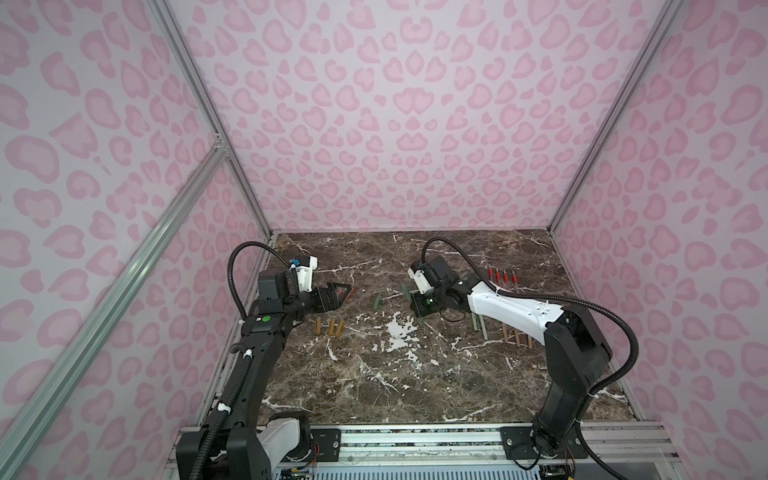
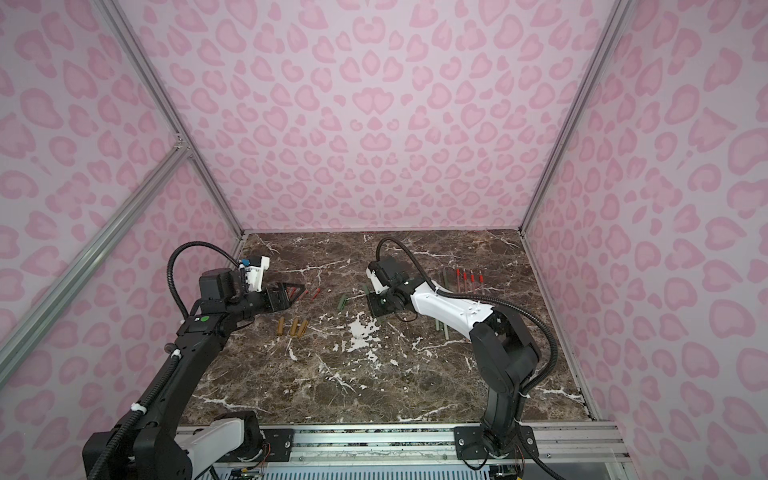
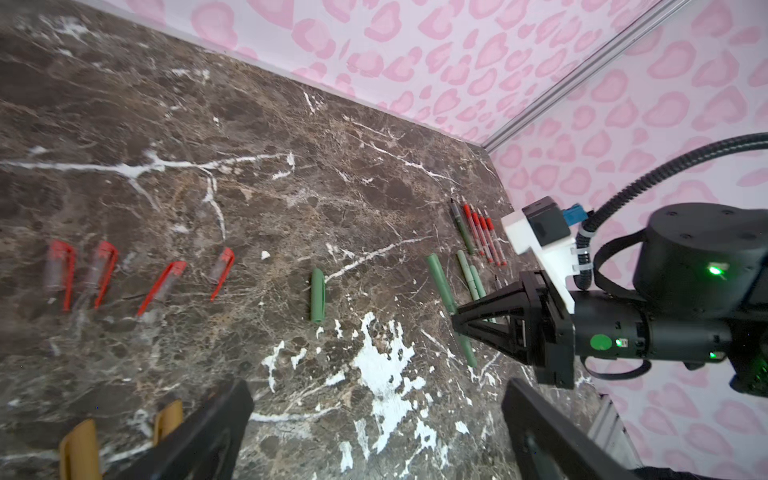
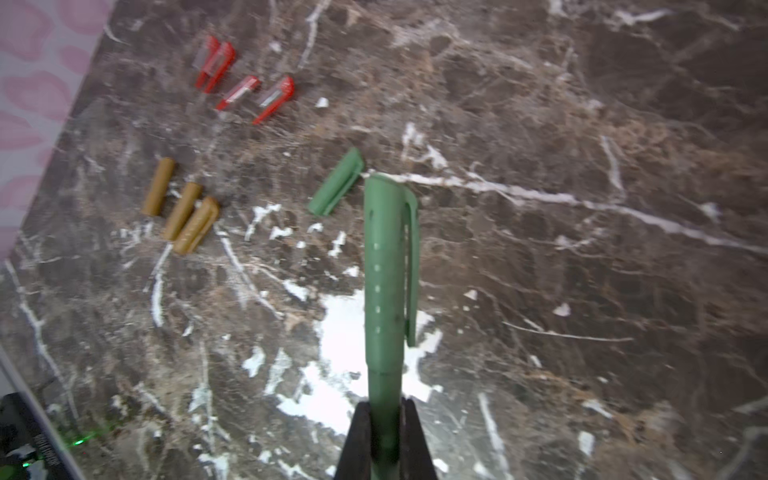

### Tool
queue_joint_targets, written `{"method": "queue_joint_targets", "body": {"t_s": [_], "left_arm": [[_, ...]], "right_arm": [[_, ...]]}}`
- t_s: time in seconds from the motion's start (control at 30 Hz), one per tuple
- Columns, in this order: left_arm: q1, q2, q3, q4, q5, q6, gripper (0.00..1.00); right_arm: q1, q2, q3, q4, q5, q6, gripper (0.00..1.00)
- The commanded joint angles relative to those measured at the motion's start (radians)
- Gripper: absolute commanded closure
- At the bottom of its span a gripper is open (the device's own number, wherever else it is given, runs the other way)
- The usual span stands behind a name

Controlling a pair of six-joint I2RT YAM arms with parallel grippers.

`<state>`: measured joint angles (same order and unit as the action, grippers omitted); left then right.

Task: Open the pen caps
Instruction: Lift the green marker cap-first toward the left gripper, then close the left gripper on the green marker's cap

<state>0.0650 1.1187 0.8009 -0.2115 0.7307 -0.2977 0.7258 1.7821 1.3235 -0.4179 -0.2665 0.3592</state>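
My right gripper [image 4: 384,432] is shut on the body of a dark green pen [image 4: 384,386], lifted off the marble table. The pen's green cap [image 4: 388,257] is still on and points away from the jaws. In the left wrist view the same right gripper [image 3: 461,322] holds that pen [image 3: 440,282]. Loose caps lie on the left half: a green cap [image 4: 336,183] [image 1: 378,301], three tan caps [image 4: 183,208] [image 1: 332,327] and several red caps [image 3: 99,270] [image 2: 311,293]. My left gripper [image 3: 374,428] [image 1: 337,294] stands open and empty above the red caps.
Uncapped pen bodies lie in rows on the right: red pens [image 1: 505,276] [image 3: 484,237], dark green ones [image 2: 445,278], pale green ones [image 1: 478,326] and tan ones [image 1: 515,334] partly under the right arm. Pink patterned walls [image 1: 395,124] close in the marble table [image 1: 374,374].
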Motion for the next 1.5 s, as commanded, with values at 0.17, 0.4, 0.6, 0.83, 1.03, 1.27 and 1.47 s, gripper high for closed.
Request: {"method": "queue_joint_targets", "body": {"t_s": [0.17,0.4,0.6,0.83,1.03,1.27,1.47], "left_arm": [[-0.065,0.025,-0.033,0.142,0.089,-0.105,0.12],[-0.153,0.066,-0.022,0.140,0.085,-0.078,0.28],[-0.163,0.104,0.006,0.131,0.057,-0.105,0.47],[-0.171,0.122,0.012,0.111,0.023,-0.106,0.70],[-0.172,0.117,0.016,0.094,0.005,-0.100,0.96],[-0.174,0.104,0.011,0.101,0.001,-0.108,0.96],[-0.173,0.096,0.001,0.134,0.027,-0.130,0.96]], "right_arm": [[0.136,-0.045,-0.036,0.256,-0.004,0.151,1.00],[0.196,-0.016,-0.009,0.297,-0.009,0.176,1.00],[0.227,0.010,0.017,0.296,-0.011,0.180,1.00],[0.242,0.025,0.042,0.287,-0.005,0.176,1.00],[0.245,0.041,0.068,0.268,0.001,0.174,1.00],[0.250,0.053,0.079,0.269,0.003,0.169,0.84],[0.246,0.078,0.078,0.281,-0.008,0.164,0.75]]}}
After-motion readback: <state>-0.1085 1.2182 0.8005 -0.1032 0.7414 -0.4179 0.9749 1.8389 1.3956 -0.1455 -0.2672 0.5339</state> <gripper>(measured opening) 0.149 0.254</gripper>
